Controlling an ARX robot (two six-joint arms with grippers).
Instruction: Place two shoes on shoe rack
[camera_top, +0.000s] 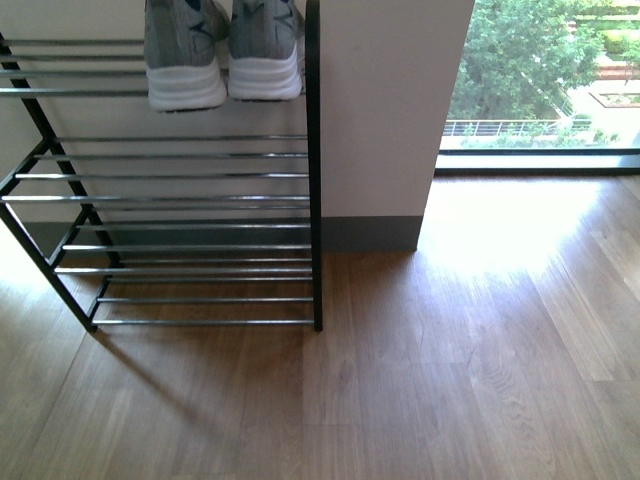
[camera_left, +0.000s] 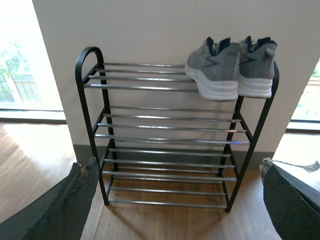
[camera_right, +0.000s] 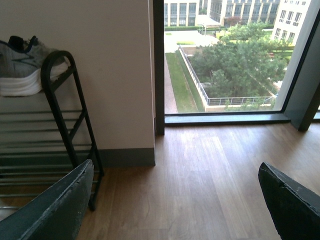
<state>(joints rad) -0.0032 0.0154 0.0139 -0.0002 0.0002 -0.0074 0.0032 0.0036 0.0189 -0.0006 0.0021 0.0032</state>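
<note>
The shoe rack (camera_left: 89, 117) stands on the wooden floor (camera_top: 450, 380), backed against the wall (camera_left: 165, 30). The two shoes (camera_left: 215, 70) sit side by side on the top tier, at its right end as the robot faces it, with white soles projecting past the front rod. The left claw (camera_left: 177, 165) is spread fully wide and holds nothing. The right claw (camera_right: 175, 167) is likewise fully spread and empty, positioned over bare floor beside the rack.

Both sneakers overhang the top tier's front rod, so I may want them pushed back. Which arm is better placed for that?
Left, probably. The left wrist view faces the shoe rack squarely with both shoes ahead of its open jaws; the right wrist view sees only the rack's end and one shoe's edge.
</note>
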